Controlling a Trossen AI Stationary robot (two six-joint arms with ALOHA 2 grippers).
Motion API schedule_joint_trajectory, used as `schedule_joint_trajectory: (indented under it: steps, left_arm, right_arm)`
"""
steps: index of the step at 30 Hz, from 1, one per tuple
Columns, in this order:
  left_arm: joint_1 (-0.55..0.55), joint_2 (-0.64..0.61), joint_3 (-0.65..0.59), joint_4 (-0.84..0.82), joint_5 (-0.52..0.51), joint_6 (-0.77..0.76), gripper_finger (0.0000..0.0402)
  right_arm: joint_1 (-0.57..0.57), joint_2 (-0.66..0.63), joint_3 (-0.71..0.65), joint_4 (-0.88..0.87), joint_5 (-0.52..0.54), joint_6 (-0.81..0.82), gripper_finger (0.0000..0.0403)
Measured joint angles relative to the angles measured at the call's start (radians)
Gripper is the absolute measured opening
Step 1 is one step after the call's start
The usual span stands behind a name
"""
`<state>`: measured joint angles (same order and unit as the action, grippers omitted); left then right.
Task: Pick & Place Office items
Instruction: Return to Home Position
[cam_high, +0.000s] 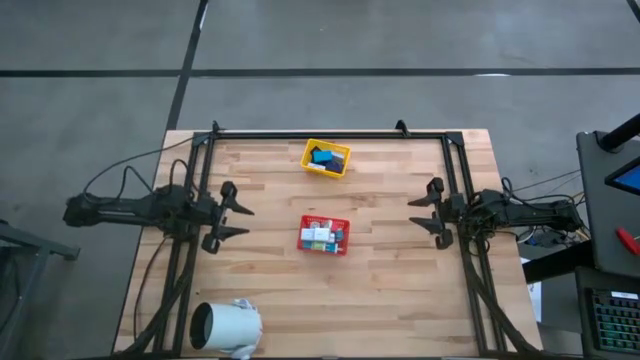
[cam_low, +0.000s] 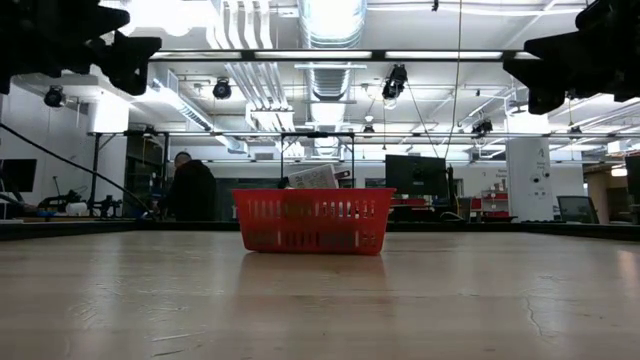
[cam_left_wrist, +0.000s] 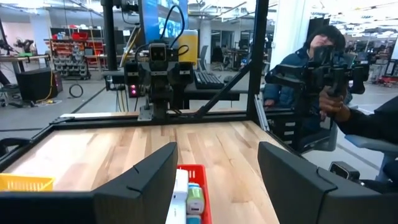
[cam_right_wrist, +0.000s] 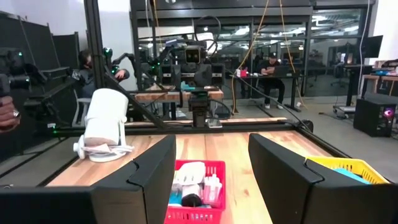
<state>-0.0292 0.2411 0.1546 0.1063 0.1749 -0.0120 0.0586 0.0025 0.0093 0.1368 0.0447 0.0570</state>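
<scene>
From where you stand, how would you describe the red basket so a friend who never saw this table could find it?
Find the light wooden table; at its centre sits a small red plastic mesh tray. Unlike the yellow plastic tray of dark blue pieces by the railed edge, it holds mostly white pieces.

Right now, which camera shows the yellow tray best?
The high view: the whole yellow tray shows from above, blue and dark pieces inside. Both wrist views catch only part; the low view misses it.
</scene>
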Motion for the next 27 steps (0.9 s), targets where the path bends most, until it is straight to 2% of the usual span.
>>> schedule_joint_trajectory:
  steps: [9, 16, 27]
  left_arm:
    - [0.0, -0.119, -0.114, 0.089, 0.0, 0.0, 0.0227]
    - [0.0, -0.237, -0.148, 0.05, -0.018, 0.005, 0.0227]
    - [0.001, -0.241, -0.149, -0.066, -0.073, -0.046, 0.0227]
  right_arm:
    - [0.0, 0.0, 0.0, -0.004, 0.0, 0.007, 0.0201]
    - [0.0, 0.0, 0.0, -0.006, 0.0, 0.013, 0.0201]
    - [0.0, 0.0, 0.0, -0.076, 0.009, -0.009, 0.0201]
